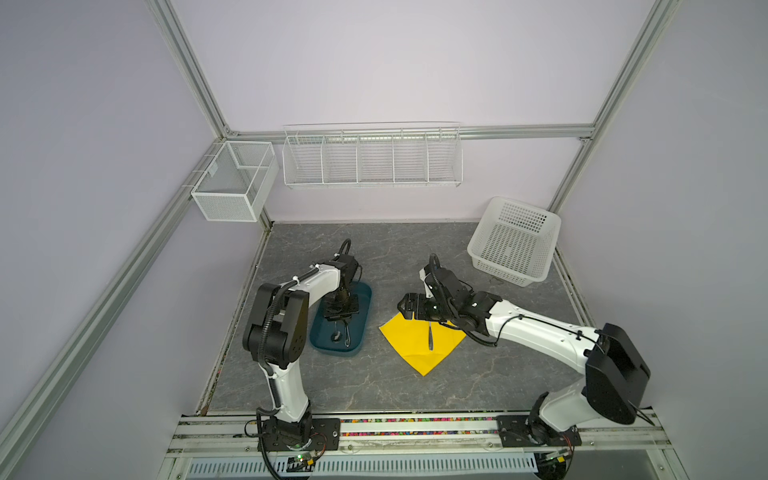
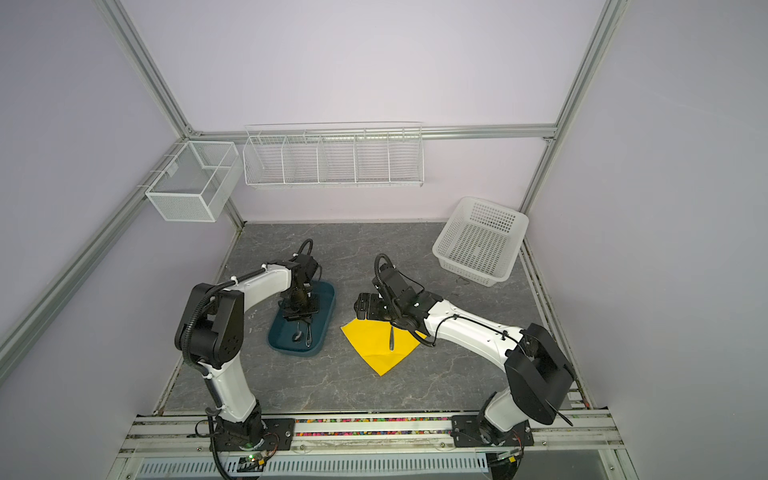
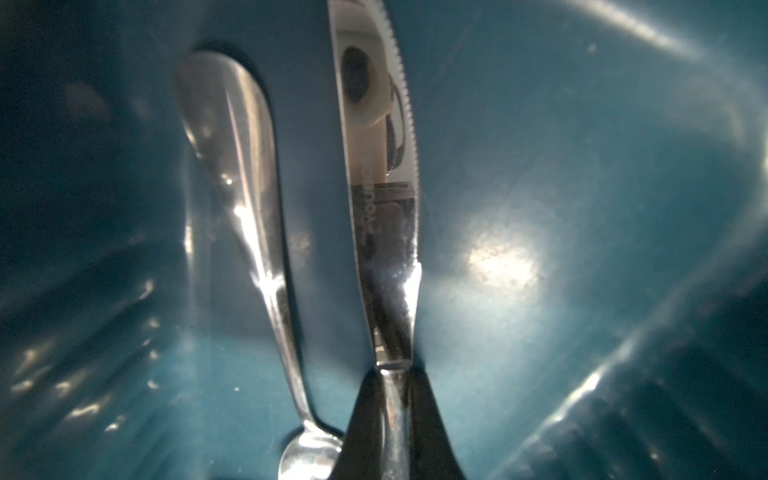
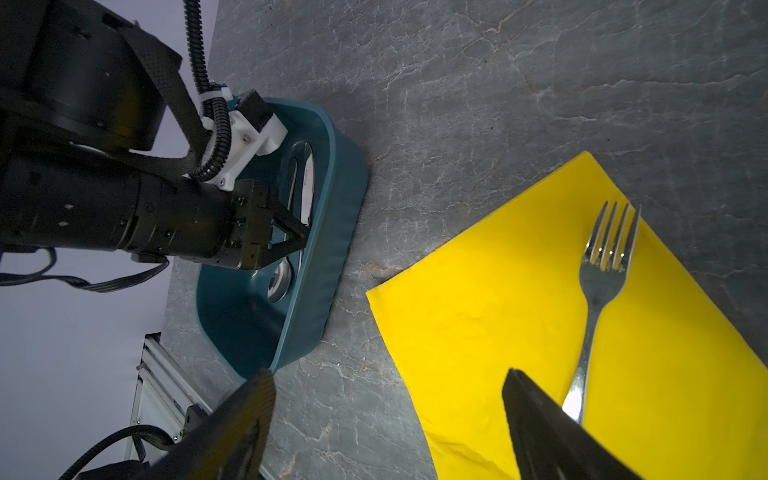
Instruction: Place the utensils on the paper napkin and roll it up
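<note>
The yellow paper napkin (image 1: 409, 347) (image 2: 372, 347) (image 4: 490, 316) lies flat on the grey table, right of the dark teal tray (image 1: 366, 301) (image 2: 331, 297) (image 4: 332, 199). A silver fork (image 1: 431, 337) (image 2: 391, 337) (image 4: 602, 282) rests on the napkin. The knife (image 3: 378, 166) (image 4: 308, 183) and the spoon (image 3: 249, 216) (image 4: 279, 278) lie side by side in the tray. My left gripper (image 1: 341, 323) (image 3: 392, 415) reaches down into the tray and is shut on the knife's handle. My right gripper (image 1: 409, 308) (image 4: 388, 374) hovers open over the napkin's far corner, holding nothing.
A white perforated basket (image 1: 515, 241) (image 2: 480, 241) stands at the back right of the table. A white wire rack (image 1: 372, 158) and a mesh box (image 1: 235, 180) hang on the walls behind. The left arm's wrist shows above the tray in the right wrist view.
</note>
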Available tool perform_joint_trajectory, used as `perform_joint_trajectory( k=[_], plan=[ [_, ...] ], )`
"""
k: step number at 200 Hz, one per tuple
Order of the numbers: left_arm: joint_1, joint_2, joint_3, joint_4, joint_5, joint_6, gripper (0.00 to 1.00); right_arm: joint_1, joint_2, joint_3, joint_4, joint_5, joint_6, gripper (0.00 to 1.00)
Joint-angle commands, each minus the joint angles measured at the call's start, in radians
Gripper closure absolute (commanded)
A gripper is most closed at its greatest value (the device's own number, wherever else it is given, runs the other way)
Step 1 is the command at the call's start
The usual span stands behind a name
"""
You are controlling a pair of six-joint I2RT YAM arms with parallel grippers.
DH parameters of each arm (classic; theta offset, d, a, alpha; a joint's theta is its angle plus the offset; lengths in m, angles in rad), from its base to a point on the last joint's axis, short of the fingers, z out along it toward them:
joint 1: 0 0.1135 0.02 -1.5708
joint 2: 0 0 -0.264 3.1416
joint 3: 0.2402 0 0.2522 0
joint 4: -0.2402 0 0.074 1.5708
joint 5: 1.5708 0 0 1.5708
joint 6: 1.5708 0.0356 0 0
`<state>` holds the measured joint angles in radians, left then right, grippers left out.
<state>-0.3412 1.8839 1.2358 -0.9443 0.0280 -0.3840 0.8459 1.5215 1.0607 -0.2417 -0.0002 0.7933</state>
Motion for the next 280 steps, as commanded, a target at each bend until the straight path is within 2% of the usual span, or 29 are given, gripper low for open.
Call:
perform_joint_trajectory(
  k=[1,76,242,280],
  plan=[
    [-0.013,0.038,-0.006,-0.044,0.003,0.017,0.93,-0.005,-0.016,-0.011,0.001,0.009,0.012,0.11],
    [-0.013,-0.021,0.037,-0.101,-0.008,0.022,0.94,-0.005,-0.019,-0.013,0.004,0.012,0.012,0.11],
    [-0.013,-0.051,0.086,-0.15,-0.018,0.033,0.95,-0.005,-0.023,-0.013,-0.001,0.013,0.012,0.11],
    [-0.008,-0.045,0.054,-0.136,-0.039,0.031,0.85,-0.005,-0.023,-0.014,0.002,0.012,0.011,0.11]
  ],
)
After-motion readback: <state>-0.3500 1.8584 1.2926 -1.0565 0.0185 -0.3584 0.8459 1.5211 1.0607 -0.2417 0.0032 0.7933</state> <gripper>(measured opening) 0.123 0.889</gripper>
